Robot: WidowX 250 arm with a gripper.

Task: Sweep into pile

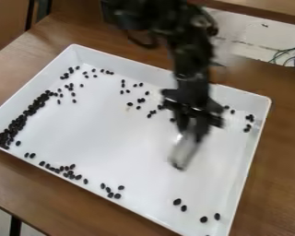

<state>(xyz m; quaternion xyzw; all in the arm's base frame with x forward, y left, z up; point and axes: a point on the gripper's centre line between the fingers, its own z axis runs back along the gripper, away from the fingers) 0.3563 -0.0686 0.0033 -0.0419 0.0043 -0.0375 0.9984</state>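
A black two-part pincer (196, 122) points down over the right-hand half of a white tray, its two sides together, clamped on the upper end of a pale sweeping tool (185, 150). The tool slants down to a pale tip near the tray floor; whether it touches, I cannot tell. It looks light, and that upper end is the sensible place to hold it, leaving the tip free to push. Around it lie small, oval black beans (17, 123), likely light, hard and slippery, apt to roll or skip if struck fast, so low, gentle strokes should suit them better than pinching. They form a dense, pebbly band along the tray's left side, with looser clusters near the far wall and the near edge, and a few dotted in the right-hand corners. The tray (122, 212) is smooth, glossy and rectangular, with raised, sloping walls, and looks stiff. It rests on a brown, wood-grained table (276, 161); beyond, at upper right, thin dark cables (287, 55) curl loosely
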